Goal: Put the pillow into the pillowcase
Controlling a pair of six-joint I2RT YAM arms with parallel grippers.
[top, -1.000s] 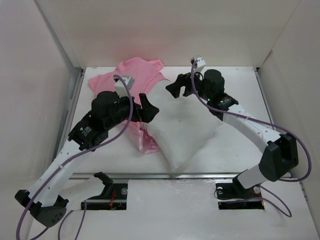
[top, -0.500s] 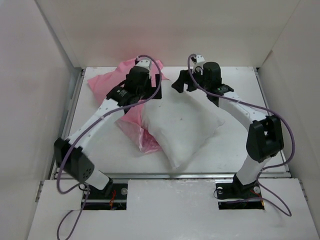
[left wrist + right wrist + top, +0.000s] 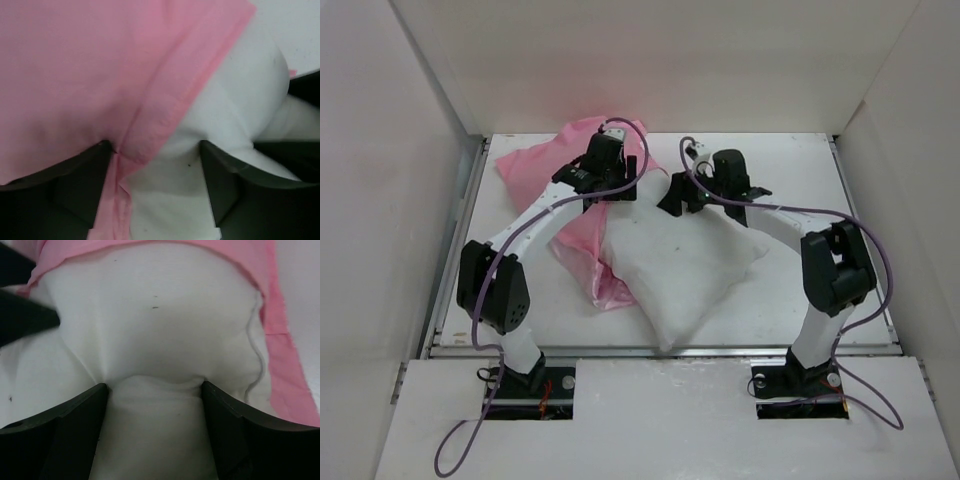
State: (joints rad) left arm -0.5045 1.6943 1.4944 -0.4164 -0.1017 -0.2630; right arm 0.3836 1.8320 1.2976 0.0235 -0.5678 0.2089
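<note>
White-walled booth, white table underneath everything. Nearest, at lower centre of the top view, found the pillow lying cornerwise on the table, its upper-left side tucked under pink cloth. Further back, saw the right claw pressing on the pillow's upper edge, spread apart, with white fabric bulging between the fingers and touching both. Just left of it, saw the left claw likewise spread apart, straddling the pink hem where it met the white bulge. Beyond, toward the upper left, noted the pillowcase lying crumpled, partly draped over the pillow's left side, with one fold trailing down at centre left.
</note>
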